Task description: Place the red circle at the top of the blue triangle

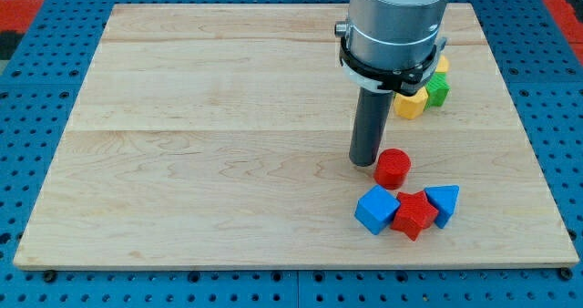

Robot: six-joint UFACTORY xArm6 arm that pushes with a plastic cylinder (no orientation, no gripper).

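Wooden board (228, 144) on a blue pegboard table (36, 71) — contents as follows.

My tip (366, 160): a bare rod with no claw to open or close, just left of the red circle (393, 168), touching or nearly so.

Red circle: above the lower-right cluster.

Cluster — blue cube (377, 209), red star-like block (414, 214), blue triangle (443, 202), packed side by side.

Behind my arm: yellow block (410, 104), green block (438, 90), partly hidden.

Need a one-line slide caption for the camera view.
My tip sits just left of the red circle, behind the blue cube.
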